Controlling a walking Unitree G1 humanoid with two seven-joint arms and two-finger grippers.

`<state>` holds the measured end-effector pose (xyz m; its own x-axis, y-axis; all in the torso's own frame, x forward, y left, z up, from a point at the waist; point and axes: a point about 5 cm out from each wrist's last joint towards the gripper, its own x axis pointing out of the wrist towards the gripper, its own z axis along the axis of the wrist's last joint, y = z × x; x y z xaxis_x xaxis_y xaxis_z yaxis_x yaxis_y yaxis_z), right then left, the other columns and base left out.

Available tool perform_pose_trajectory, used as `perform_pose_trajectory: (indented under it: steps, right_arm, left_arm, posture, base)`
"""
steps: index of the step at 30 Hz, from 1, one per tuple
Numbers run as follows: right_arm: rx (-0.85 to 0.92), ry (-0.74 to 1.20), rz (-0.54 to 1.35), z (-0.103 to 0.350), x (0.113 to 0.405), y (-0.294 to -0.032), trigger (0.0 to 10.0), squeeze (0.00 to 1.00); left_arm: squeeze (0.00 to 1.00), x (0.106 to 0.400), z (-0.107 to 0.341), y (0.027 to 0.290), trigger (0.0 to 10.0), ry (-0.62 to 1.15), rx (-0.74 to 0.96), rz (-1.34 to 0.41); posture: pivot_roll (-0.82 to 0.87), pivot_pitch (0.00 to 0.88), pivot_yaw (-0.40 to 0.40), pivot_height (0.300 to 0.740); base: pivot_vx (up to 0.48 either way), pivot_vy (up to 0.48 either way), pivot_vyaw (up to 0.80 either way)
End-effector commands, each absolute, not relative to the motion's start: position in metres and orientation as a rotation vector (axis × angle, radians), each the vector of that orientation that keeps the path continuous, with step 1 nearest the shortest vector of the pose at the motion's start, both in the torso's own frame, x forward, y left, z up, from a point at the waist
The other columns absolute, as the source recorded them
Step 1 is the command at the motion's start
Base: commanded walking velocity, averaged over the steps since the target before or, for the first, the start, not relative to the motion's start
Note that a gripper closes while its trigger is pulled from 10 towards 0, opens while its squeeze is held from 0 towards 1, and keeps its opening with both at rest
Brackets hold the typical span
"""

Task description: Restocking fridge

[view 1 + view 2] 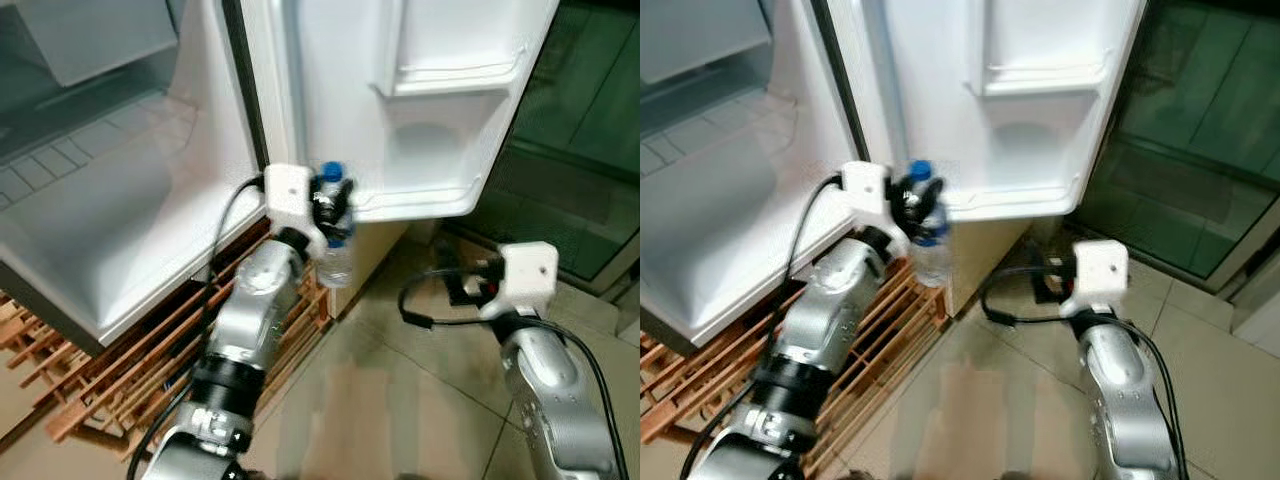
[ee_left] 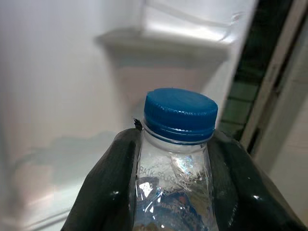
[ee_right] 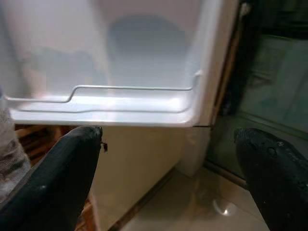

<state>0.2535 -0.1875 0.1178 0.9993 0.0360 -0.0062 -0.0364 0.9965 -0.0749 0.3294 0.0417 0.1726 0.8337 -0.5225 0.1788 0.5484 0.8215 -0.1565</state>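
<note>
A clear plastic water bottle (image 1: 337,262) with a blue cap (image 2: 180,114) is held upright in my left gripper (image 1: 333,207), whose black fingers (image 2: 107,185) are shut around its neck. It hangs just left of the bottom shelf (image 1: 420,200) of the open white fridge door (image 1: 400,90), at the shelf's height. My right gripper (image 3: 168,178) stands open lower down to the right, facing the underside of that door shelf (image 3: 106,108), with nothing between its fingers (image 3: 57,178).
The open fridge body (image 1: 110,200) with its white interior lies to the left. A wooden slatted rack (image 1: 120,380) sits under it. Tiled floor (image 1: 400,400) spreads below. Dark glass panels (image 1: 580,130) stand at the right.
</note>
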Motion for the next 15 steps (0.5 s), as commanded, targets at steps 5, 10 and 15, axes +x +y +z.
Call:
perform_pose_trajectory:
  steps: [5,10,15]
  right_arm:
    - [-0.065,-0.017,0.033,0.119,0.253,-0.183,10.0,0.02]
    - [-0.070,-0.019,0.034,0.118,0.252,-0.182,10.0,0.02]
    - [-0.077,-0.029,0.020,0.119,0.250,-0.185,10.0,0.02]
  left_arm:
    - [0.00,0.330,0.184,0.041,10.0,-0.183,-0.217,-0.575]
    - [0.00,0.332,0.193,0.030,10.0,-0.221,-0.195,-0.598]
    - [0.00,0.335,0.194,0.032,10.0,-0.222,-0.168,-0.592]
  posture:
    - [-0.18,0.000,0.088,0.740]
    - [-0.18,0.000,0.085,0.740]
    - [-0.19,0.000,0.100,0.740]
  base:
    - [0.000,0.000,0.00]
    - [0.000,0.000,0.00]
    - [0.000,0.000,0.00]
